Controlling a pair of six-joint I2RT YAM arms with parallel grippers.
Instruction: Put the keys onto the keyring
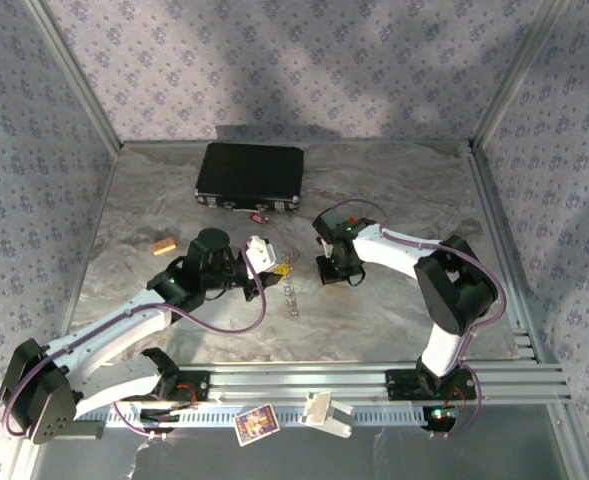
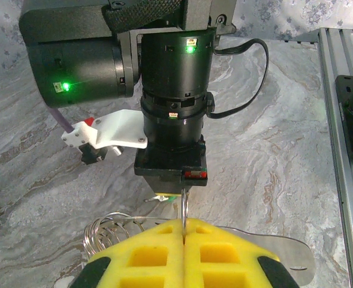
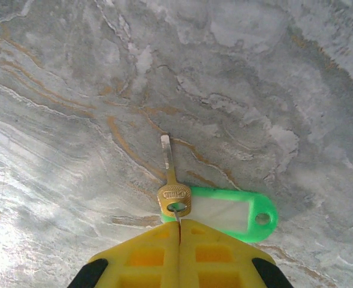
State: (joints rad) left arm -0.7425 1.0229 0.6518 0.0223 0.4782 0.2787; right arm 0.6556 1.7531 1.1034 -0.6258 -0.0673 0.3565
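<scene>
Left gripper [image 2: 183, 225]: fingers pinched tight on wire of one keyring [image 2: 104, 231]. Right gripper [image 3: 179, 223]: clamped on thin ring of one brass key [image 3: 170, 174], one green tag [image 3: 224, 215] attached. One black case [image 1: 251, 175].

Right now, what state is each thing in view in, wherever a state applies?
left gripper: shut on the keyring's thin wire.
keyring: pinched, its silvery coil beside the left fingers.
right gripper: shut on the brass key's thin ring.
brass key: gripped at its thin ring, blade pointing away.
black case: closed, lying flat.
</scene>
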